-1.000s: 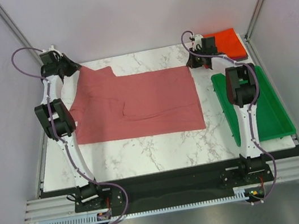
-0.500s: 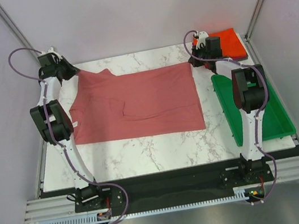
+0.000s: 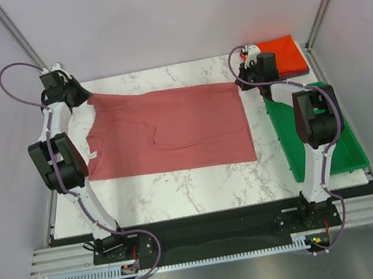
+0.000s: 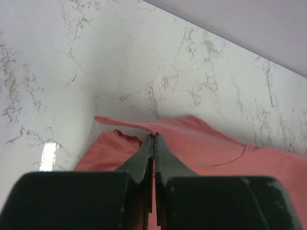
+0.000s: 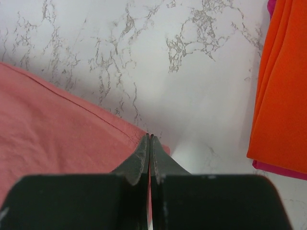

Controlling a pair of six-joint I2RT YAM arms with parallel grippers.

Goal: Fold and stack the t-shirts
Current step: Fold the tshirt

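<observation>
Shirt (image 3: 171,131), pink-red, lies spread flat on the table (image 3: 180,187). Left gripper (image 4: 153,139) and right gripper (image 5: 149,139) each pinch 1 far corner tight. Lift both together, evenly, so the fold comes out straight.

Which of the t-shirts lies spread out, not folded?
The dusty rose t-shirt, spread flat in the middle; the orange t-shirt lies folded at the far right.

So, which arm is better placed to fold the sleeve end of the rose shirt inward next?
Probably left: the left gripper pinches the rose shirt at its sleeve end; the right gripper holds the opposite hem corner.
</observation>
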